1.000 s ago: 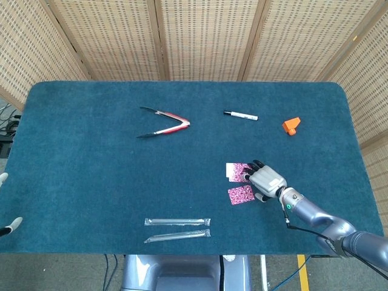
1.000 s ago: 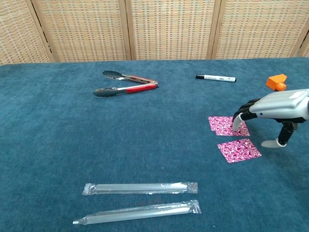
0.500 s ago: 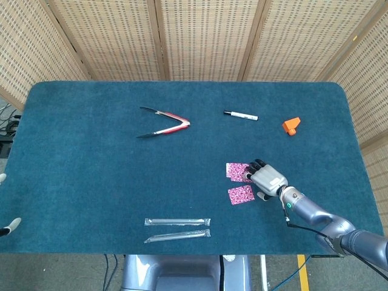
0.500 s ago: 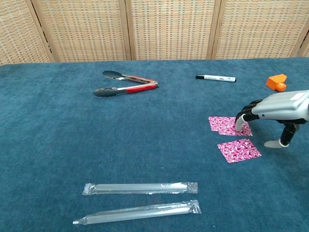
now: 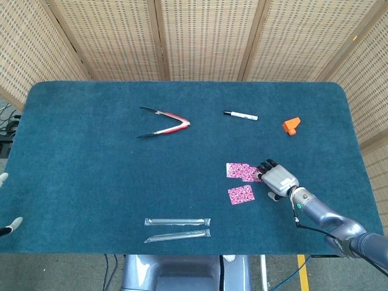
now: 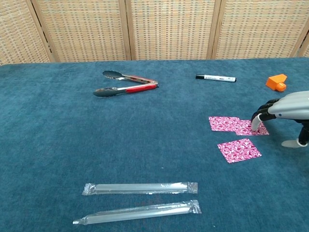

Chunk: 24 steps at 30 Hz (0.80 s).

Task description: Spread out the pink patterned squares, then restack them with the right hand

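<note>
- The right hand is cut off by the right edge of the chest view, so only its knuckles, down-curved fingers and thumb show there.
- The head view shows the whole right hand with its forearm running off towards the lower right corner.
- Of the left hand only two pale tips show at the left edge of the head view; whether it is spread or closed cannot be told, and the chest view does not show it.
- The right hand's fingertips press down on the right end of the upper pink squares; it grips nothing and the fingers are bent, close side by side.
- The thumb points down to the cloth, apart from the squares.
- The upper squares look like two overlapping pieces lying side by side, but how many lie there is hard to tell.
- A single pink square lies flat just in front of them, apart from the hand.
- All the pink pieces sit on the right half of the blue table.
- A pair of tongs with red handles lies towards the far left-centre, its arms spread.
- A marker and a small orange block lie at the far right.
- Two clear wrapped sticks lie side by side near the front edge.
</note>
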Tool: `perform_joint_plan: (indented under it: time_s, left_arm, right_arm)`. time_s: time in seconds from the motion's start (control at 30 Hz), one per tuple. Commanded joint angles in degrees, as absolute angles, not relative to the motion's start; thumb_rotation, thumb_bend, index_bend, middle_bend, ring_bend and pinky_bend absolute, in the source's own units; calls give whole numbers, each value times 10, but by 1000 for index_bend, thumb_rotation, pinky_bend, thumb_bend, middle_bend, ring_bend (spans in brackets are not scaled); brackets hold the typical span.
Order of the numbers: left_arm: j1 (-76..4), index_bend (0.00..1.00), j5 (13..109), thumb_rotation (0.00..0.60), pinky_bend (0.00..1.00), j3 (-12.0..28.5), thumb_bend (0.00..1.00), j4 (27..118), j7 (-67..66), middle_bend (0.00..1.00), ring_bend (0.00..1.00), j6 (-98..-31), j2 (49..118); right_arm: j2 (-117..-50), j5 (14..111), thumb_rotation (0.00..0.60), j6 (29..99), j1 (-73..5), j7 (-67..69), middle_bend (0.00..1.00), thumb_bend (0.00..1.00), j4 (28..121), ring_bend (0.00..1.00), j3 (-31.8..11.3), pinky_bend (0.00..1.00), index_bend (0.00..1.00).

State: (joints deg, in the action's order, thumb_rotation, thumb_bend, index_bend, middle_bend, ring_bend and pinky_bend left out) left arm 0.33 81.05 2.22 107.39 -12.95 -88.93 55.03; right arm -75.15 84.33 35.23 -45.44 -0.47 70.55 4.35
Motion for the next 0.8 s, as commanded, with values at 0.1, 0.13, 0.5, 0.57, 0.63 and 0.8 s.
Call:
perform_joint_plan:
  time_s: [0.1, 0.13, 0.5, 0.57, 0.63, 0.8]
  left_arm:
    - [3, 80, 810, 600, 0, 22, 120, 1076, -133, 0, 0, -890, 550]
    - [4, 80, 810, 600, 0, 22, 120, 1076, -134, 0, 0, -890, 550]
    - [2, 80, 810, 600, 0, 23, 119, 1080, -139, 0, 0, -890, 551]
    - [2, 80, 810, 600, 0, 23, 119, 1080, -139, 0, 0, -889, 551]
    - [2, 80, 811, 600, 0, 23, 119, 1080, -139, 0, 0, -890, 551]
    - [0, 80, 812, 600, 0, 24, 119, 1079, -138, 0, 0, -888, 553]
  right_arm:
    - [-743, 839, 600, 354, -447, -4, 136, 440, 700, 0, 46, 0, 213]
    - [-742, 838, 600, 354, -446, -4, 136, 440, 698, 0, 47, 0, 213]
    - [-726, 828, 600, 355, -433, -9, 136, 439, 690, 0, 50, 0, 213]
    - [-723, 828, 600, 357, -432, -9, 136, 440, 693, 0, 48, 0, 213]
    - [-721, 828, 600, 362, -431, -6, 136, 435, 699, 0, 45, 0, 214]
    - [-710, 825, 600, 390, -429, 14, 136, 361, 730, 0, 24, 0, 235]
